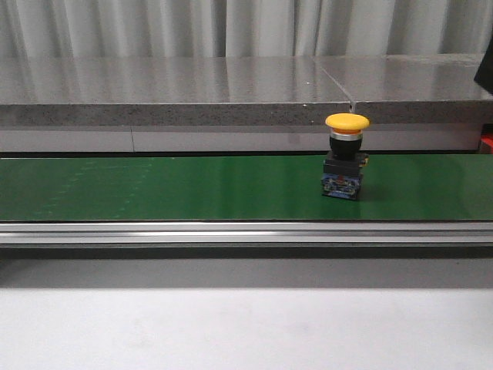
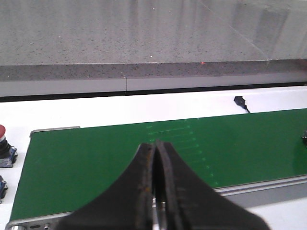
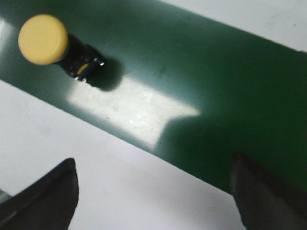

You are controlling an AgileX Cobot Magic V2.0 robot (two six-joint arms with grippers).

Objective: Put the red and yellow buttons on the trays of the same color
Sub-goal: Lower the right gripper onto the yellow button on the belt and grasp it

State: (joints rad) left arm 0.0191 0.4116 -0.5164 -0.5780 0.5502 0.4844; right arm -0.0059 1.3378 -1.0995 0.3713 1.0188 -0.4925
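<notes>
A yellow button (image 1: 346,163) with a mushroom cap on a black and blue body stands upright on the green belt (image 1: 192,189), right of the middle. The right wrist view shows the same yellow button (image 3: 44,39) from above. My right gripper (image 3: 152,165) is open over the white surface beside the belt, apart from the button, with nothing between its fingers. My left gripper (image 2: 155,146) is shut and empty above the belt's other end. A red button (image 2: 3,146) stands off the belt at the edge of the left wrist view. Part of a red tray is in view at the right edge of the front view.
A grey stone ledge (image 1: 231,89) runs behind the belt (image 2: 96,163), with curtains behind it. An aluminium rail (image 1: 231,233) borders the belt's near side. A small black mark (image 2: 240,101) lies on the white surface beyond the belt.
</notes>
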